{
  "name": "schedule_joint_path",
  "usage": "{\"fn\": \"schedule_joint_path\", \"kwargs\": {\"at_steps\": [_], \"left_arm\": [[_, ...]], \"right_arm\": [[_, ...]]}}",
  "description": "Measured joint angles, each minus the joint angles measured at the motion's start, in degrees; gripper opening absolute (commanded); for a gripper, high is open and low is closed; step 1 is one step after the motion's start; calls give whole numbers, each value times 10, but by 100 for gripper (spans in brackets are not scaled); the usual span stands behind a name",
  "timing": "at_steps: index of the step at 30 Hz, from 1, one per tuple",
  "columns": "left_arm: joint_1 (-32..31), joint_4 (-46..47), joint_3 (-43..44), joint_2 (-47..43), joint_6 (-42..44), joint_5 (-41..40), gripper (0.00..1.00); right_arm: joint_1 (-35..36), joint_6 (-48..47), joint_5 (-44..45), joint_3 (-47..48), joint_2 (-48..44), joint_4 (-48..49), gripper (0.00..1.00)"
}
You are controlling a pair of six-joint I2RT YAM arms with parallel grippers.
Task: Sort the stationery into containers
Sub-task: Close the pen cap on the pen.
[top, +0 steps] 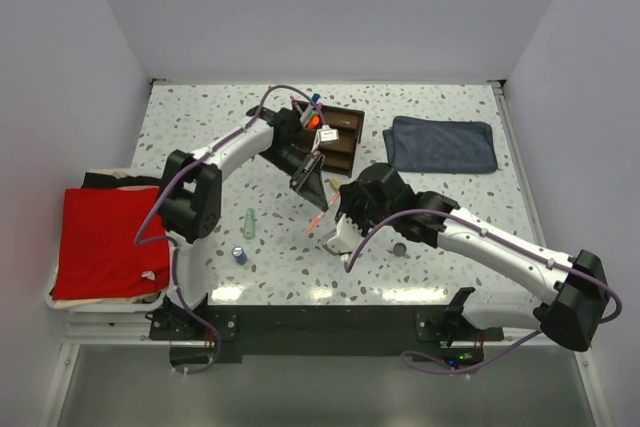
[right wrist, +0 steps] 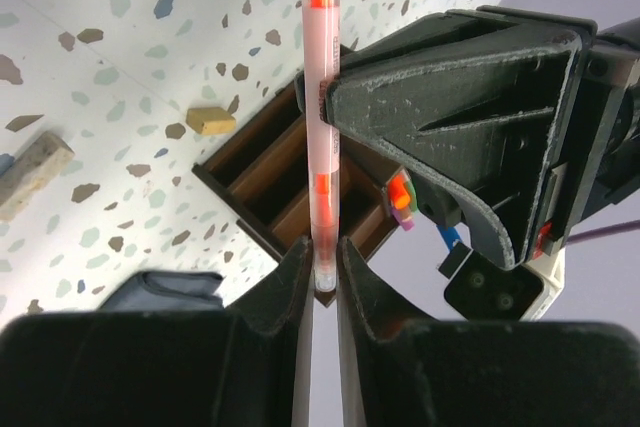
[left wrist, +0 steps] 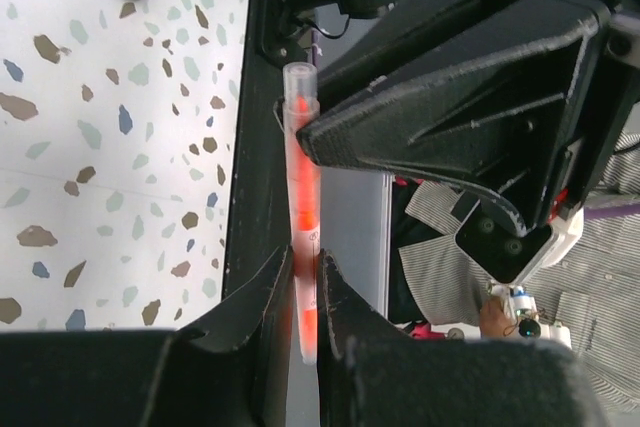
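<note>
The left gripper point(left wrist: 303, 287) and the right gripper point(right wrist: 320, 257) are both clamping opposite ends of the thin pink-and-orange plastic pen point(left wrist: 302, 207) in mid-air near the dark brown wooden compartmented organizer point(top: 358, 125), so a mistimed release or opposing pull is risking a twisted, slipping pen dropping onto the speckled table point(top: 190, 122).

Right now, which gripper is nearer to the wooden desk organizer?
Left. The left gripper, shut on an orange pen, is just short of the wooden desk organizer; the right gripper holds the same pen farther back from it.
</note>
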Motion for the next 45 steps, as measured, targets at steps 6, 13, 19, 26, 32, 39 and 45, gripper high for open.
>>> {"fn": "schedule_joint_path", "kwargs": {"at_steps": [6,13,19,26,32,39,45], "left_arm": [[-10,-11,41,24,1,-18,0],[-10,-18,45,23,4,-32,0],[-10,-23,47,22,5,-39,0],[-10,-33,54,22,12,-45,0],[-5,-19,23,-5,32,-40,0],[2,-2,-14,-52,51,-37,0],[31,29,-22,-62,39,-57,0]], "right_arm": [[3,6,25,1,0,-12,0],[4,5,22,2,1,-13,0],[4,6,14,2,1,-11,0],[4,1,15,2,1,-5,6],[16,35,27,-2,4,13,32],[-25,88,29,32,-26,-58,44],[-141,231,-8,90,-84,-129,49]]}}
